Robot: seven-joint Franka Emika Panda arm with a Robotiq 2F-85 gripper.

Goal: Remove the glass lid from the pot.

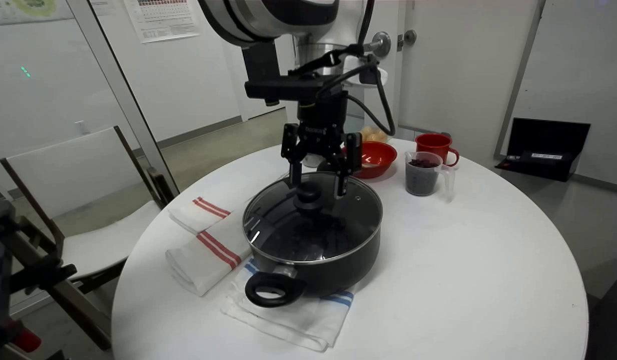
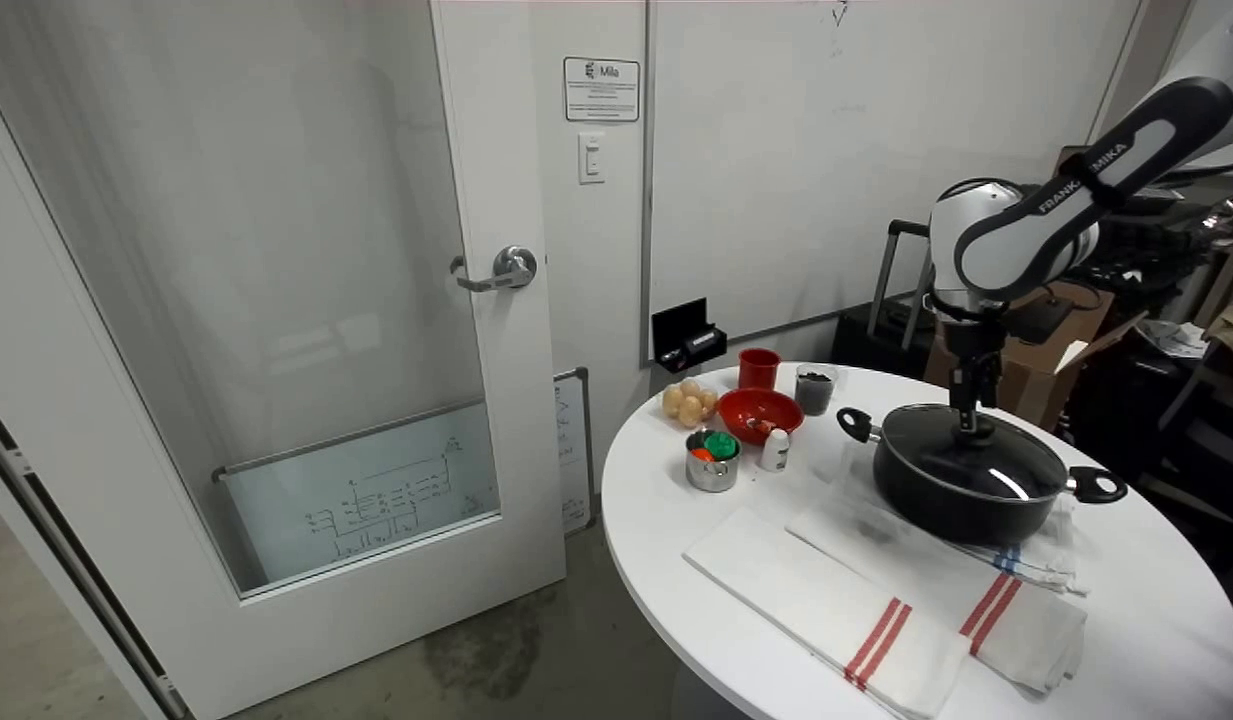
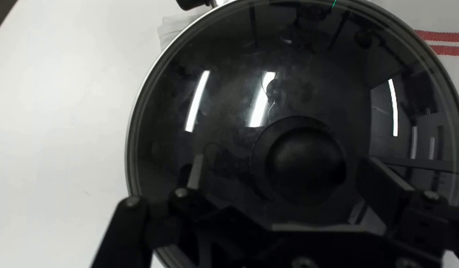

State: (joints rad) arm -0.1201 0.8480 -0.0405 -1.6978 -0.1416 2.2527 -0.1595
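Robotiq gripper [image 1: 318,186]: jaws stand spread, black knob [image 3: 305,163] between | glass lid [image 1: 313,230] sits on black pot [image 1: 333,272] | red bowl [image 1: 381,169] lies far in an exterior view

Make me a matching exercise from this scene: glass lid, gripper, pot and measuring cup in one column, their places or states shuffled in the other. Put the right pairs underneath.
Column one
1. glass lid
2. gripper
3. pot
4. measuring cup

Column two
A. open, close to the black knob
B. beside the red mug, holding dark contents
C. resting on the pot
D. with a blue-striped towel under its base

Right pairs: 1-C, 2-A, 3-D, 4-B.
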